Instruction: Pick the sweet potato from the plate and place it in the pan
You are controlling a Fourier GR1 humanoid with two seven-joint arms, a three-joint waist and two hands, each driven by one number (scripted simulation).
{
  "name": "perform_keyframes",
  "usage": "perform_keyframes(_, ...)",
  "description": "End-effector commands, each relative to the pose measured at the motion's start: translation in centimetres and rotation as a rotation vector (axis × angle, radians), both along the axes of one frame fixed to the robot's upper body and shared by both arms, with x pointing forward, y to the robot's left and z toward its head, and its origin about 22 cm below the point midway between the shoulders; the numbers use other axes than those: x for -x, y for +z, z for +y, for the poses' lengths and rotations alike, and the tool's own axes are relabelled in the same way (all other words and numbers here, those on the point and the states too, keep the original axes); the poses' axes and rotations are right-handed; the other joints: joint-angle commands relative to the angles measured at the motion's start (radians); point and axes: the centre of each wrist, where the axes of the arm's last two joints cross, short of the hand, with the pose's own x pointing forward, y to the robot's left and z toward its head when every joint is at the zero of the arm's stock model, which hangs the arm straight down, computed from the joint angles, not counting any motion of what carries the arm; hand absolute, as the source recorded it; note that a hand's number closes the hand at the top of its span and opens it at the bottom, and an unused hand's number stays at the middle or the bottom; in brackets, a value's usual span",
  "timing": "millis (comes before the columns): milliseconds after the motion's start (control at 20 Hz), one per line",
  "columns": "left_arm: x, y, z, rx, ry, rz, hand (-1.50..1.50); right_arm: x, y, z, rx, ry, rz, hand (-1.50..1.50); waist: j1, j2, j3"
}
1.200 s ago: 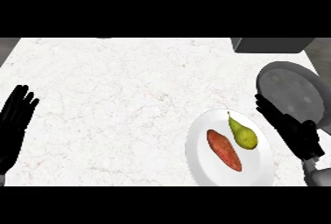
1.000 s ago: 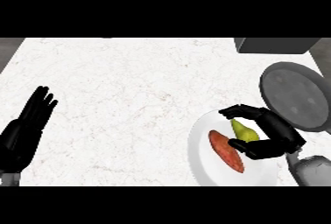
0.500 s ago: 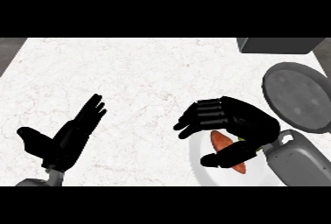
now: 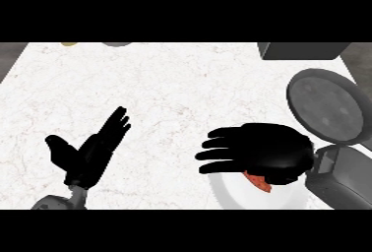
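Squarely above the plate [image 4: 234,195] at the near right of the white counter [image 4: 167,88], the robot's right hand [image 4: 262,155] hung with its back turned upward, covering most of the dish; its fingers [image 4: 216,150] stretched out to the left past the plate's rim, only slightly bent, and none could be seen wrapped round anything; the thumb was hidden beneath the palm. The sweet potato [image 4: 259,183] lay on the plate, with only an orange-red end showing from under the near edge of the hand; whether the palm touched it could not be told. The pan [image 4: 327,106], dark grey and round, sat beyond the plate at the far right, close to it, and no sweet potato was in it; a dark box [image 4: 301,50] stood behind it at the far right corner. At the near left, well apart from the plate, the left hand [image 4: 91,147] was held open, fingers straight and slanting toward the far right, thumb spread, holding nothing. By this showing the job was barely begun; the hand had reached its mark but the grasp did not look made; closing on the sweet potato, lifting it off the plate, carrying it to the far right and setting it in the pan all appeared left to do.
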Motion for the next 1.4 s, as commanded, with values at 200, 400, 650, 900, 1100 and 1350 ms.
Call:
perform_keyframes(200,-0.3,-1.2,-0.2,0.006,0.008,0.006,0.0,5.3,0.7,3.2,0.455,-0.06,-0.383,-1.5,-0.022,-0.004,-0.002)
perform_keyframes(400,-0.2,0.6,-0.7,0.003,0.016,-0.002,0.0,8.4,-3.4,3.1,0.683,-0.084,-0.444,-1.5,-0.01,-0.003,0.002)
perform_keyframes(650,-0.9,0.1,0.3,-0.005,0.019,-0.001,0.0,11.8,-4.8,5.2,0.767,-0.159,-0.491,-1.5,0.0,0.008,0.002)
perform_keyframes(900,0.2,-0.1,-1.4,0.004,-0.003,-0.014,0.0,15.2,-7.4,5.9,0.759,-0.199,-0.457,-1.5,0.006,0.009,0.002)
perform_keyframes(1100,-2.0,0.4,-2.1,0.006,0.003,-0.002,0.0,13.9,-9.0,4.2,0.743,-0.22,-0.5,-1.5,0.005,0.011,0.003)
perform_keyframes(1350,0.6,-0.3,-2.4,-0.003,-0.012,-0.013,0.0,11.4,-7.6,2.8,0.751,-0.223,-0.626,-1.5,0.01,0.01,0.003)
